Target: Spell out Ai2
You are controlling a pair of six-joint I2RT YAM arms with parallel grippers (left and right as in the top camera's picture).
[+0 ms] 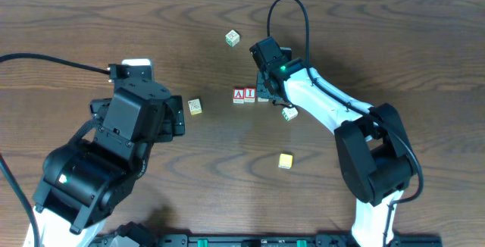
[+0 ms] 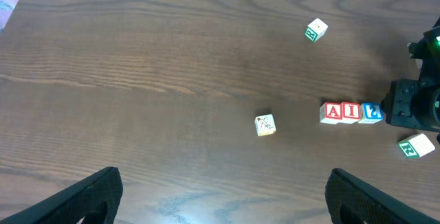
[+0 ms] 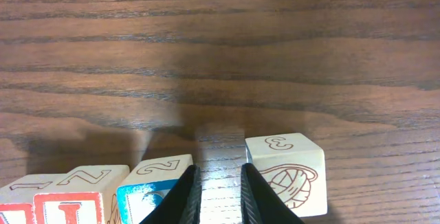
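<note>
Three cubes stand in a row: the red-framed A [image 2: 333,112], the red-framed I [image 2: 350,112] and the blue-framed 2 [image 2: 372,112]. The A [image 1: 239,95] and I [image 1: 249,95] also show from overhead. My right gripper [image 3: 218,193] sits low at the row's right end. Its jaws are a narrow gap apart over bare wood, holding nothing. The 2 cube [image 3: 155,183] lies just left of its left finger, and a cream cube marked 3 [image 3: 285,176] just right of the other. My left gripper [image 2: 227,203] stands wide open and empty, well to the left of the row.
A cream cube [image 1: 195,106] lies left of the row. A green-marked cube [image 1: 232,38] sits farther back, and another [image 1: 289,113] lies by the right arm. A plain yellow cube [image 1: 285,161] rests nearer the front. The right arm [image 1: 333,110] stretches in from the right.
</note>
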